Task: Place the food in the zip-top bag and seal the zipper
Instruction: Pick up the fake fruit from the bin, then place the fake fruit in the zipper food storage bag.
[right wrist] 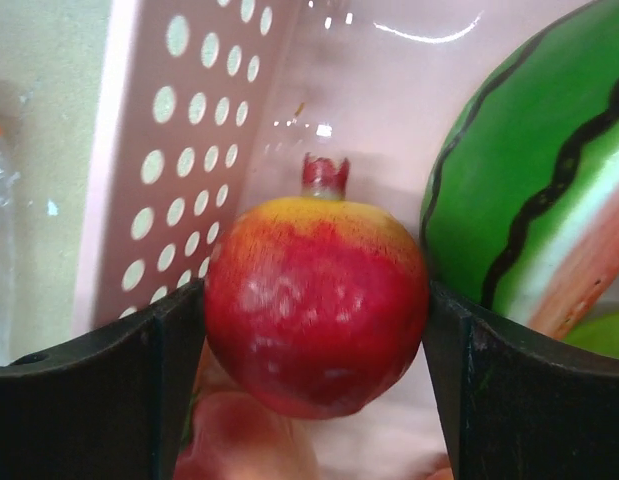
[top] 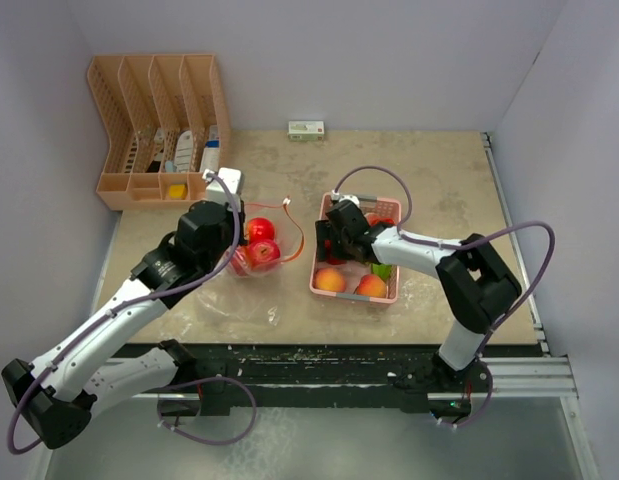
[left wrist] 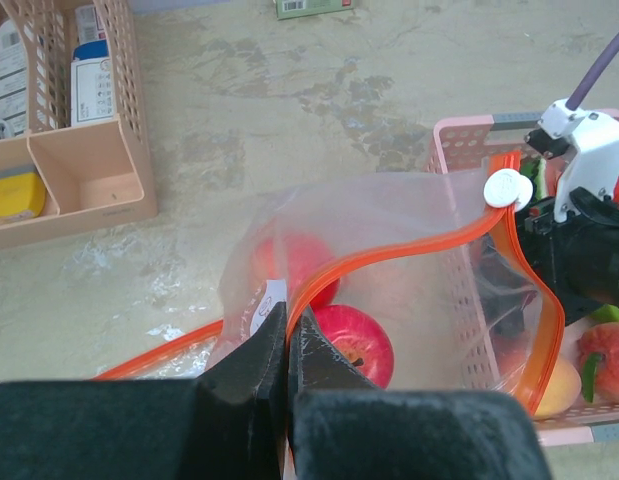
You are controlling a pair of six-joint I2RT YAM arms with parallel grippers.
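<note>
While in the basket (right wrist: 179,150), red fruit (right wrist: 314,300) snug inside right pincer (right wrist: 316,350).

The watermelon slice (right wrist: 529,170) is running off the right edge. From above, the right gripper (top: 334,245) is hiding the red fruit (right wrist: 314,300).

The left arm (top: 109,325) stretched from its base, well left of and nearer than the basket (top: 351,297), diagonally towards it. Its wrist hung just left of the basket, and the left gripper (left wrist: 289,350) was clamped tight, pinching the bag (left wrist: 389,250) by its edge. The right arm (top: 459,275) rose to a bent elbow right of the basket, with its forearm reaching left over it. The right gripper (right wrist: 316,300) pointed down inside the basket's left side, its fingers (right wrist: 119,390) wide apart and set against both sides of a red fruit (right wrist: 316,330).
</note>
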